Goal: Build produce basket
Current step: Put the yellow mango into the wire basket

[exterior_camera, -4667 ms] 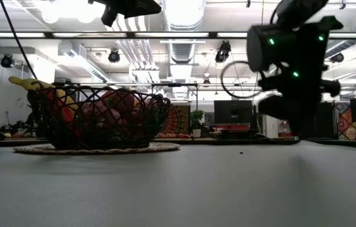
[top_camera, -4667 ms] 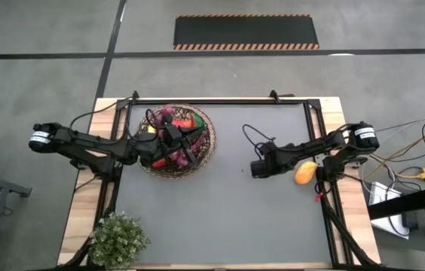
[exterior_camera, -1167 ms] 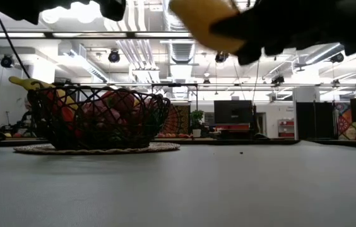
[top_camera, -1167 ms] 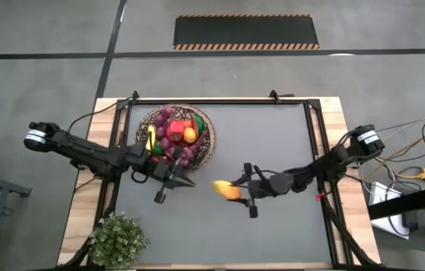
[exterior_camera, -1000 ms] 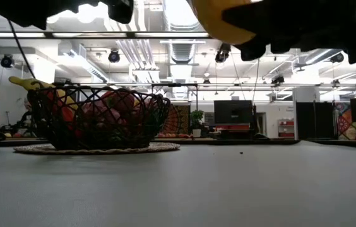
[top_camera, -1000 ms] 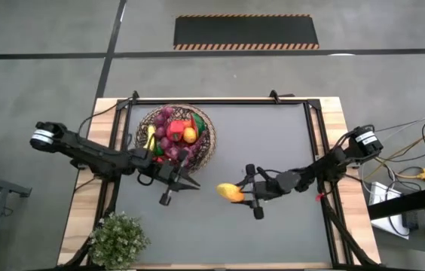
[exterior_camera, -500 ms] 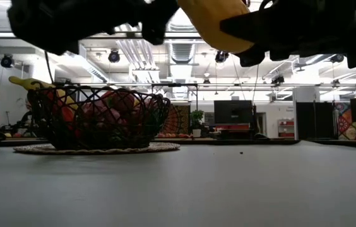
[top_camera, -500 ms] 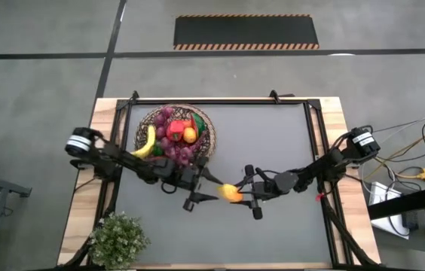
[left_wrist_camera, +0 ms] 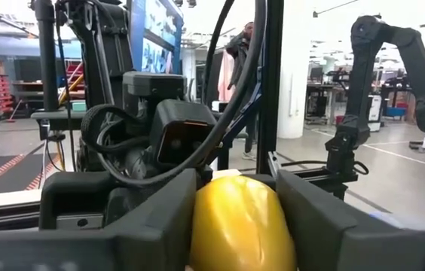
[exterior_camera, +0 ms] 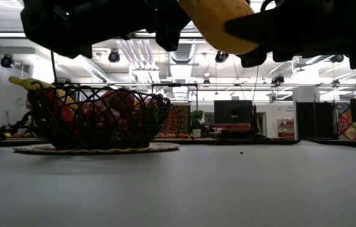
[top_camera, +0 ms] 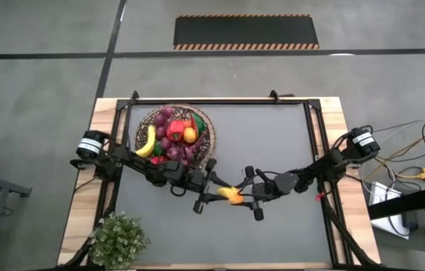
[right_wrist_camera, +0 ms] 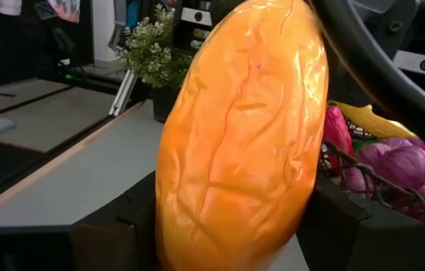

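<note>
From above, the left hand (top_camera: 211, 184) has come away from the basket (top_camera: 175, 139) and moved across to the middle of the table (top_camera: 273, 233). A moment ago it was still beside the basket. Now it meets the right hand (top_camera: 240, 194), which is closed tight on an orange-yellow fruit (top_camera: 230, 195). The left hand's fingers are spread apart, one on each side of the fruit. The basket sits at the far left part of the table, full of other produce (top_camera: 173, 134) such as a banana (top_camera: 147, 142) and purple grapes (top_camera: 165, 116).

From table height, the fruit (exterior_camera: 219, 24) hangs high in the air, well above the table (exterior_camera: 228, 189), and both dark arms crowd around it. The basket (exterior_camera: 99, 120) stands off to one side.

The left wrist view shows the yellow fruit (left_wrist_camera: 241, 223) right between the left hand's two open fingers (left_wrist_camera: 152, 226).

The right wrist view shows the fruit (right_wrist_camera: 239, 139) held fast in the right hand, with the basket (right_wrist_camera: 393, 192) behind it.

So it looks like one hand is passing the fruit to the other. This may be the last piece to go in the basket.
</note>
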